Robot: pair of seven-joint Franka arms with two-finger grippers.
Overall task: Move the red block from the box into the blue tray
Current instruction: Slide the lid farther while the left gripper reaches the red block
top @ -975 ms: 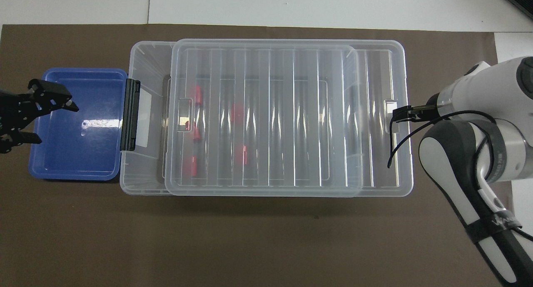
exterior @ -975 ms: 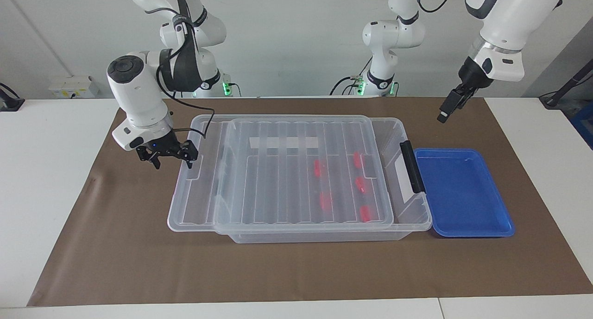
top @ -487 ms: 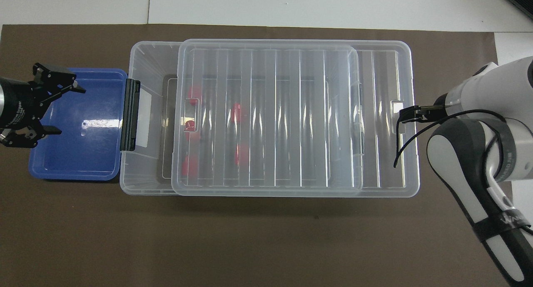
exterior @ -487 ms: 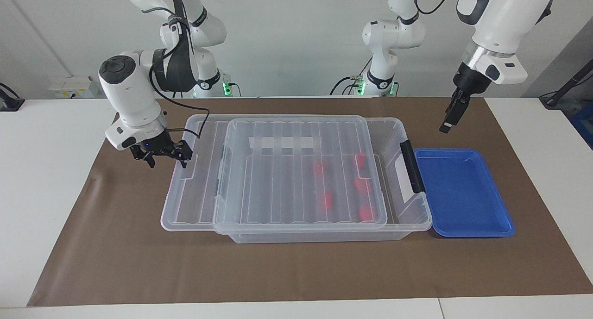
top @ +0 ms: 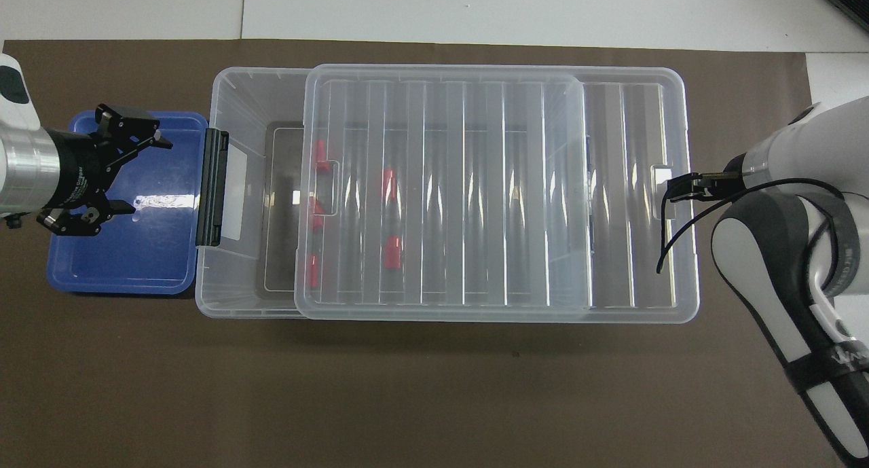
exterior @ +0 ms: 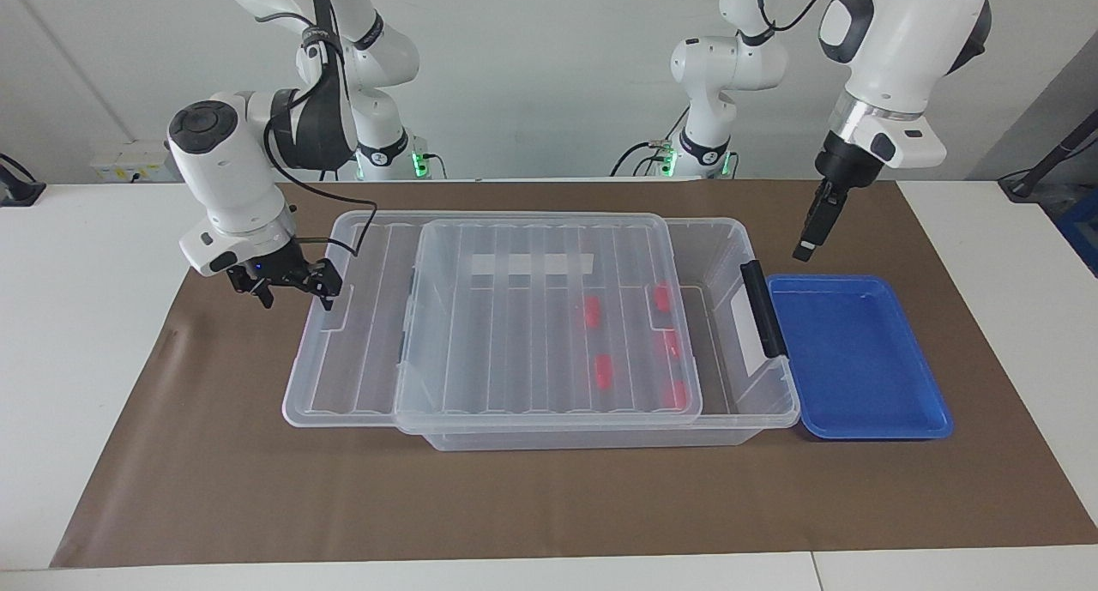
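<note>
The clear box (exterior: 725, 246) (top: 237, 98) stands mid-table with several red blocks (exterior: 604, 370) (top: 392, 252) inside, at the end toward the left arm. Its ribbed lid (exterior: 532, 334) (top: 475, 183) lies on top, shifted toward the right arm's end, so a strip of the box is uncovered by the black handle (exterior: 762, 308). My right gripper (exterior: 292, 284) (top: 679, 187) is open at the lid's end edge. The blue tray (exterior: 858, 359) (top: 122, 264) sits empty against the handle end. My left gripper (exterior: 811, 231) (top: 139, 176) is open, raised over the tray.
A brown mat (exterior: 549, 505) covers the table under the box and tray. White table surface (exterior: 86, 316) lies at both ends. The right arm's cable (top: 669, 247) hangs over the lid's edge.
The right gripper has pulled the lid further toward the right arm's end, uncovering more of the box. The left gripper has moved over the tray toward the box.
</note>
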